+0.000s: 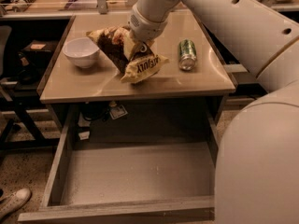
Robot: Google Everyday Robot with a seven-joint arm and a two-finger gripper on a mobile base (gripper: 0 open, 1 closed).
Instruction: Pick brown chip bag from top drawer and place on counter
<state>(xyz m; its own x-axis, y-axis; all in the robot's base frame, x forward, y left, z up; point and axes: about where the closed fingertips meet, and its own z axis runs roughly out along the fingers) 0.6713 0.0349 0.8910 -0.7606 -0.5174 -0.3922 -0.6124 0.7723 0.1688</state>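
Note:
The brown chip bag lies tilted on the beige counter, its tan end with lettering pointing toward the front edge. My gripper comes down from the upper right and is opening at the middle of the bag, with its lower end touching the counter. The top drawer is pulled fully open below the counter, and its grey bottom is bare.
A white bowl stands on the counter left of the bag. A green can lies on its side to the right. My arm's large white links fill the right side. A cluttered shelf runs along the back. A shoe is on the floor at lower left.

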